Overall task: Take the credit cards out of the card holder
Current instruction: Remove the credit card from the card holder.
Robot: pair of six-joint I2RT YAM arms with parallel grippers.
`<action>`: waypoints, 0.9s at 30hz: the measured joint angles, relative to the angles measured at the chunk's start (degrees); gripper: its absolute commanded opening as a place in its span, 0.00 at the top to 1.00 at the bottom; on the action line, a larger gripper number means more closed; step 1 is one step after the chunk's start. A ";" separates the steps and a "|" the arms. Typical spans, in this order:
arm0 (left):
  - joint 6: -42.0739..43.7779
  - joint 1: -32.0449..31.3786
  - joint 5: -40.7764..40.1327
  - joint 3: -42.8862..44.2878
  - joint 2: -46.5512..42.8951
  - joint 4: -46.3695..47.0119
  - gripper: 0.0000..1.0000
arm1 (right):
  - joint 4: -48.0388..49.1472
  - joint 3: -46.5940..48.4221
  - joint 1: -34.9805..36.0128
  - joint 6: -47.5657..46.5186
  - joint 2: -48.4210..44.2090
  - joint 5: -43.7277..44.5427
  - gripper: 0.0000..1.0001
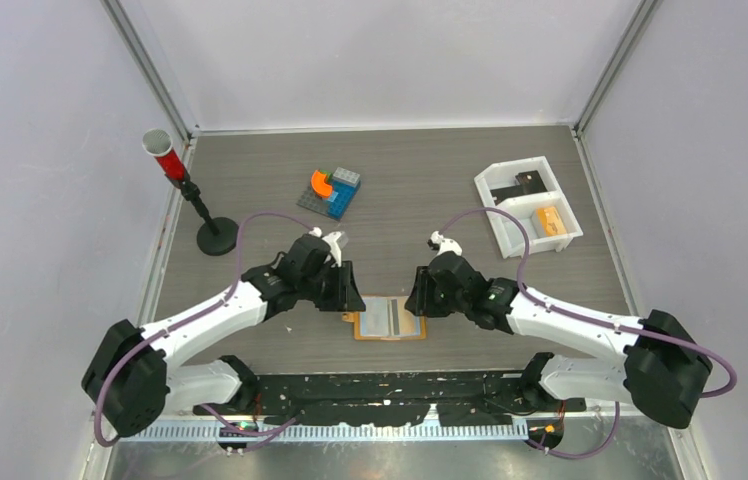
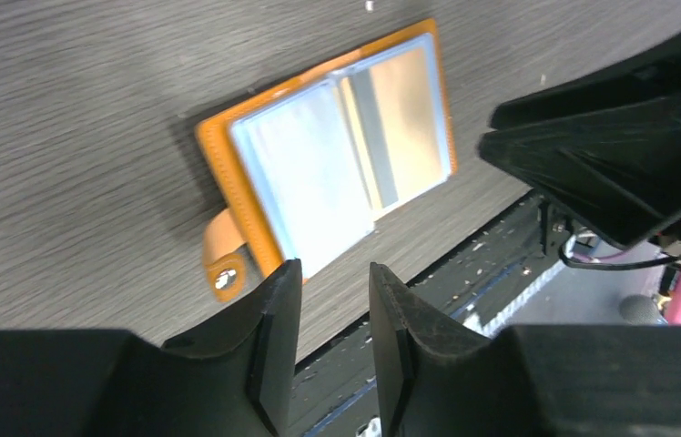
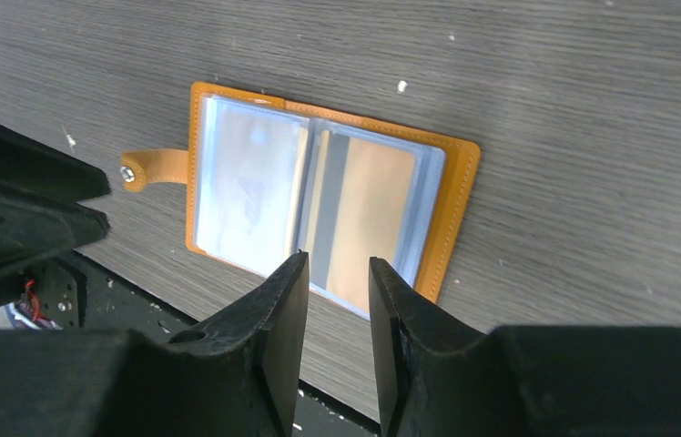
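Fingertips first: left gripper sits low over the holder's left end. Jaws are parted by a narrow gap w/ nothing between them. Right gripper is the same: slim gap, empty, pads above the right part of the holder.

Card holder lies open and flat on the table, sleeves up, close to the near edge and between the two grippers. Snap tab sticks out flat on the left-arm side.

Contents: right-hand sleeve shows a tan card w/ a dark stripe along the edge nearest the spine. Left sleeve is washed out by glare. Faint print under it, can't tell if a card is inside.

Elsewhere, well apart from the holder:
- white tray far right, w/ an orange block in the near compartment. Dark flat item in the far one, too small to ID.
- toy brick stack mid-table.
- red tube on a black stand far left.

Handling, my read:
- Card prob. light, thin, stiff and slick, so it needs a pinch on the flat faces near one exposed edge, not on the rim.
- Sleeves look soft, glossy and floppy, so a jaw could grab film along w/ the card.
- Holder looks light. Expect it to slide or lift when a card is pulled.
- Plan: one gripper pins the orange border or the tab side, the other draws the card out along the sleeve.
- Can't tell which sleeve edge is the open one. The stripe side near the spine is my guess.
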 measured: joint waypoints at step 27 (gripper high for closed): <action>0.17 -1.95 -0.26 0.24 12.33 4.28 0.74 | 10.21 -3.48 -4.20 -1.77 10.21 -8.59 0.55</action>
